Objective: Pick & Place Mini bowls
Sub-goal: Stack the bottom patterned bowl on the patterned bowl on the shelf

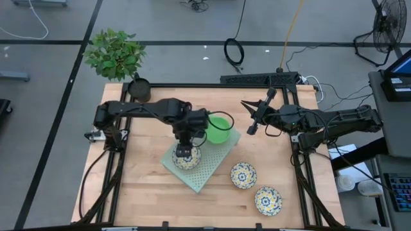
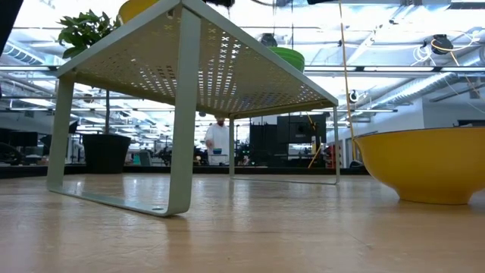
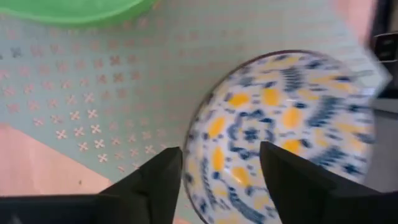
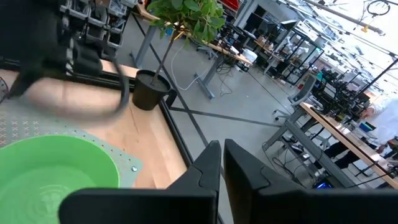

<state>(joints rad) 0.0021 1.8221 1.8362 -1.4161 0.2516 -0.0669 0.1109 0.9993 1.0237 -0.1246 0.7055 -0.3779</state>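
A floral mini bowl sits on the pale green perforated rack, near its left end. My left gripper is open above this bowl, pointing down, one finger outside the rim and one over the inside. A bright green bowl rests on the rack's far corner. Two more floral bowls stand on the table to the right of the rack. My right gripper is shut, holds nothing, and is raised to the right of the green bowl. My left gripper stands astride the floral bowl's rim from above, one finger outside and the other over the patterned inside. I cannot tell whether either finger touches the rim. The bowl rests upright on the rack.
The rack stands on thin legs above the table. A black plant pot with a leafy plant sits at the far left corner. In the low view a yellow bowl stands close on the right. Bare wood lies along the near edge.
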